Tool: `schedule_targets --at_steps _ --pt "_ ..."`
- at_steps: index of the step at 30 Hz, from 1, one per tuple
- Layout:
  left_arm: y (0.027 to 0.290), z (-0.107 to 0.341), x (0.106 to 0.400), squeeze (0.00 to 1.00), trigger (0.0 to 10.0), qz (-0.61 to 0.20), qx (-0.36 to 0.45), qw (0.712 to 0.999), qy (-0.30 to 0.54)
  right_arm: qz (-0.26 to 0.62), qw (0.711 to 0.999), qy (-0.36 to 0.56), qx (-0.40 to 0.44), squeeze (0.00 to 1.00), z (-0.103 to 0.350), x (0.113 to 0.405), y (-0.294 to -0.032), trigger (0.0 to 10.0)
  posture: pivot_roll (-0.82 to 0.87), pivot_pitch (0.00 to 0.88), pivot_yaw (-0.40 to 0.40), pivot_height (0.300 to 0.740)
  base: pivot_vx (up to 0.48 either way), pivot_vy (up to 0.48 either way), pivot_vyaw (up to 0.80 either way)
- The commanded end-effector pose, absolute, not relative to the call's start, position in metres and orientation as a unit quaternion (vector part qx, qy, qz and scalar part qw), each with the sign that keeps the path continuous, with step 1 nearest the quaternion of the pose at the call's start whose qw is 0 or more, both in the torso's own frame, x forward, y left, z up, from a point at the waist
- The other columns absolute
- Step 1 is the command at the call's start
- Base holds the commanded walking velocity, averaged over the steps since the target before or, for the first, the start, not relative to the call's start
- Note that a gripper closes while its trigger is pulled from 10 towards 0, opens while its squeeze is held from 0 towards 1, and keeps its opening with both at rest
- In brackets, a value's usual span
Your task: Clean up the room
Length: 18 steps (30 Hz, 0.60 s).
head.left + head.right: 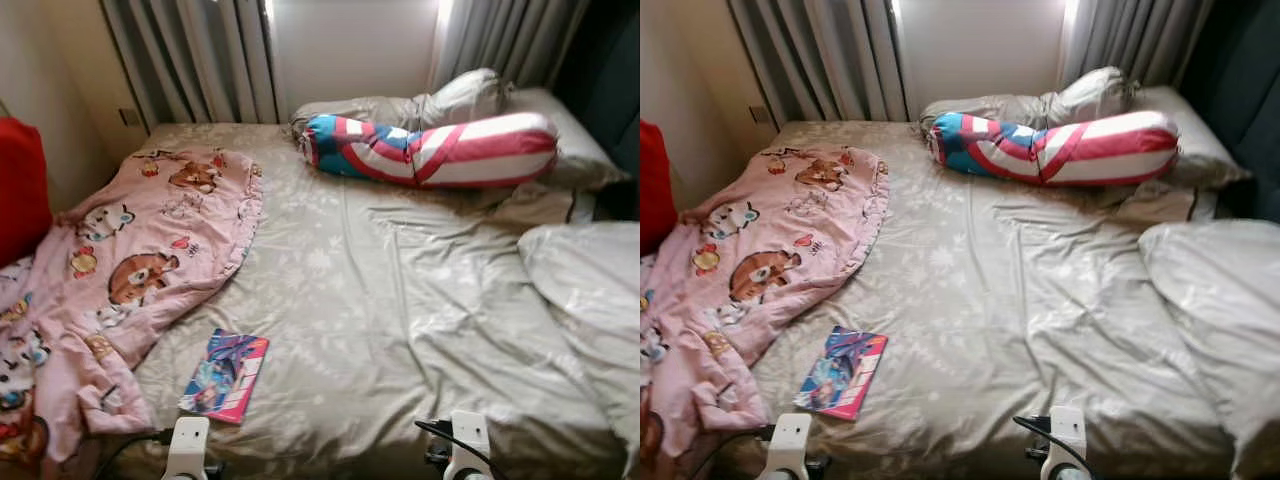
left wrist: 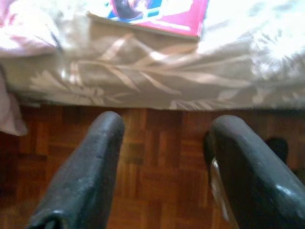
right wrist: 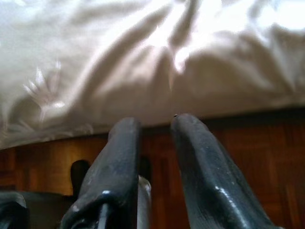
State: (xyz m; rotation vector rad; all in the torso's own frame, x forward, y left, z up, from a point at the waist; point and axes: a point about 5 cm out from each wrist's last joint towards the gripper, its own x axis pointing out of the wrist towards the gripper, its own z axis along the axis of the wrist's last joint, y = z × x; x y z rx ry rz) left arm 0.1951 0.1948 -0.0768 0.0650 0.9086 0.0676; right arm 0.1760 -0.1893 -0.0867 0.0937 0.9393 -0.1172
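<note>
Both grippers hang low before the bed's (image 1: pixel 400 300) foot edge, over the wooden floor (image 2: pixel 152 167): the left gripper (image 2: pixel 164 138) spread wide and empty, the right gripper (image 3: pixel 155 126) narrowly parted, holding nothing. A comic book (image 1: pixel 226 374) lies closest, beside a rumpled pink blanket (image 1: pixel 130 260); beyond, a striped bolster (image 1: pixel 430 150) rests against the pillows (image 1: pixel 450 100).

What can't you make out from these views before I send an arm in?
- Book: cover print too small in the eye views; cut off by the frame's edge in the left wrist view.
- Red object: cut off by the frame's edge, so I cannot identify it.
- Pink blanket: anything beneath it is hidden.
- Pillows: partly hidden behind the striped bolster.
- Left end effector: fingers apart over floor.
</note>
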Motion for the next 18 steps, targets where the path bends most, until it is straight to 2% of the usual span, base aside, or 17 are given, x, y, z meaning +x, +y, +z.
schedule_targets --at_steps 1,18 --pt "0.2037 -0.0761 0.1939 0.00 10.0 0.041 0.039 0.896 0.441 -0.052 0.893 0.445 0.049 0.00 -0.0843 0.1821 -0.1847 10.0 -0.09 0.000 0.007 0.740 0.000 0.450 0.00" --pt "0.2029 -0.0750 0.1962 0.00 10.0 0.042 0.038 0.897 0.438 -0.052 0.894 0.442 0.048 0.00 -0.0832 0.1842 -0.1859 10.0 -0.09 0.006 0.003 0.740 0.000 0.452 0.00"
